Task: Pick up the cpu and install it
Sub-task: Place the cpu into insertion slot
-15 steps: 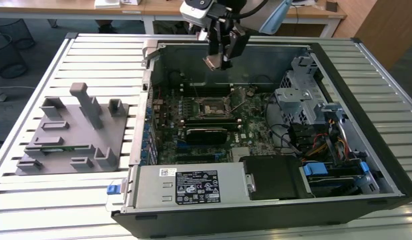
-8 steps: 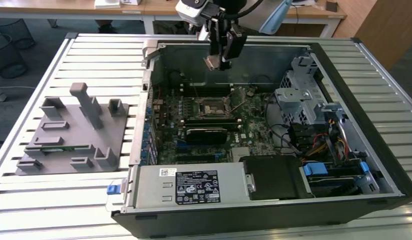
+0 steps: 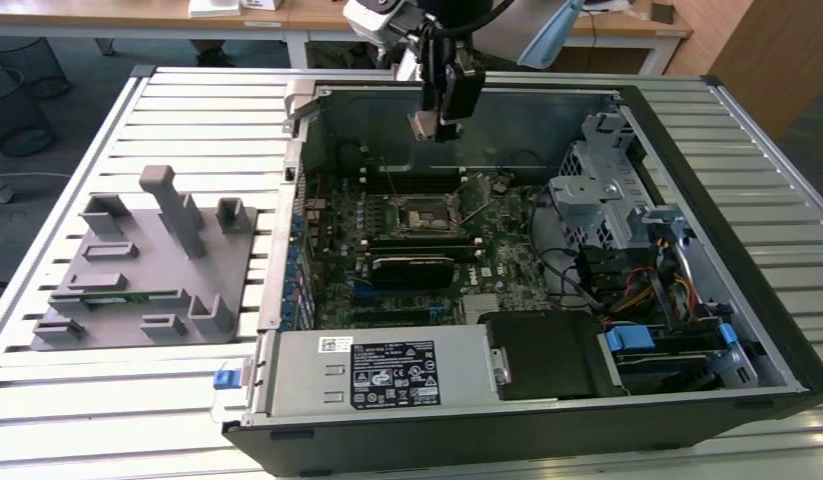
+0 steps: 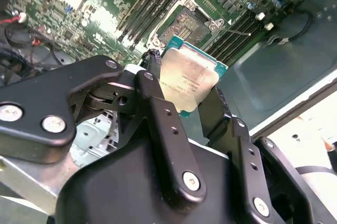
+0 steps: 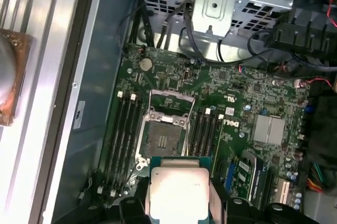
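My gripper (image 3: 434,127) hangs over the far part of the open computer case (image 3: 731,180), shut on the cpu (image 3: 422,123). In both wrist views the cpu (image 4: 188,80) (image 5: 178,192) is a flat silver square with a thin blue-green rim, pinched by its edges between my black fingers (image 4: 158,113). Below it on the green motherboard (image 5: 247,108) lies the open cpu socket (image 5: 162,138) (image 4: 185,26) (image 3: 414,217), its frame lifted, memory slots on both sides. The cpu is held above the board, apart from the socket.
A grey fixture block (image 3: 138,265) with upright posts sits on the slatted table at the exterior view's left. Inside the case are a drive cage (image 3: 591,185), cable bundles (image 3: 625,285) and a power supply (image 3: 384,370) near the front. A round silver part on a brown plate shows beyond the case wall.
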Tool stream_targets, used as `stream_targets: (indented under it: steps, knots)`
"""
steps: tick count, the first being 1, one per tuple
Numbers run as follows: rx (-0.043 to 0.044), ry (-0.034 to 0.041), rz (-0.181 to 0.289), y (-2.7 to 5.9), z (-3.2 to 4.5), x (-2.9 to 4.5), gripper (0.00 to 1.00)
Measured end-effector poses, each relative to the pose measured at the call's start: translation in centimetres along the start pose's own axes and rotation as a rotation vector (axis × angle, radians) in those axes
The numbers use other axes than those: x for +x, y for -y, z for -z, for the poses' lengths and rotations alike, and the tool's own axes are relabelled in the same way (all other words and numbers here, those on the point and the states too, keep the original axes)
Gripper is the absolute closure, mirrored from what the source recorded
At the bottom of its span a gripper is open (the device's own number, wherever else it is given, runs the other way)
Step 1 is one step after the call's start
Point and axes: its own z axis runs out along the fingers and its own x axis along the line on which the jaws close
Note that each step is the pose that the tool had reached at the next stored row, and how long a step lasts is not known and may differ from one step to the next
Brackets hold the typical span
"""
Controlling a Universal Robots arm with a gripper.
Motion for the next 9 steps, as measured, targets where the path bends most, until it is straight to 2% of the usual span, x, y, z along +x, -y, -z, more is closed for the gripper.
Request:
stream_targets:
  steps: [9]
  knots:
    - [-0.0002, 0.0048, -0.154, 0.00, -0.14, 0.00, 0.47]
